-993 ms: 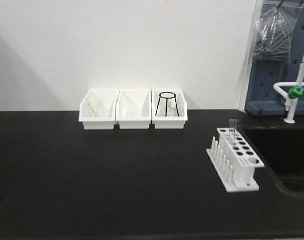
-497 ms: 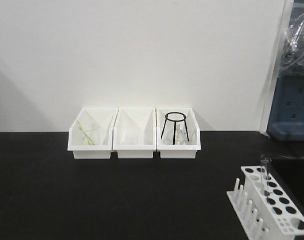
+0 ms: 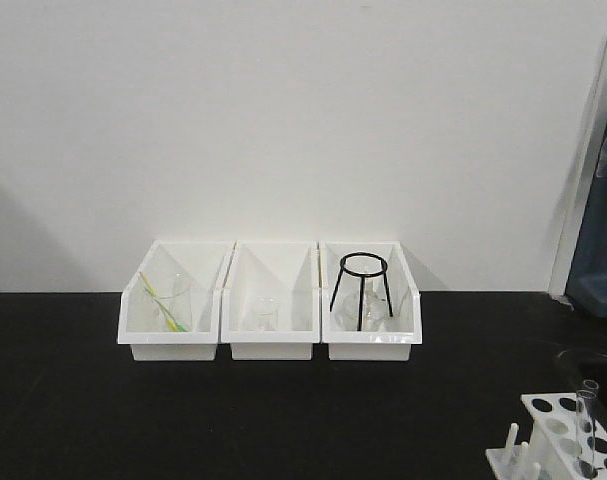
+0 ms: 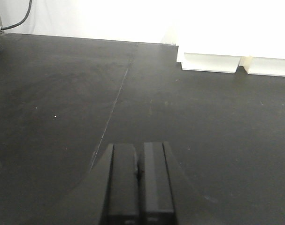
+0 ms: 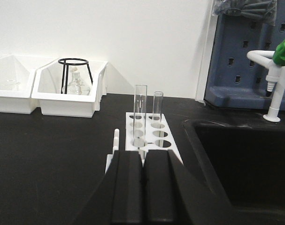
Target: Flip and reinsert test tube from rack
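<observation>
Black bench top [image 3: 283, 420] held the white rack [image 5: 147, 131] beside a sink [image 5: 236, 164]. The test tube [image 5: 140, 110] stood upright in a far hole, maybe with a second tube [image 5: 158, 108] next to it. The left gripper [image 4: 138, 152] and right gripper [image 5: 142, 159] were both clenched on nothing.

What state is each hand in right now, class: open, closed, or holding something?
Left hand: closed, holding nothing.
Right hand: closed, holding nothing.
</observation>
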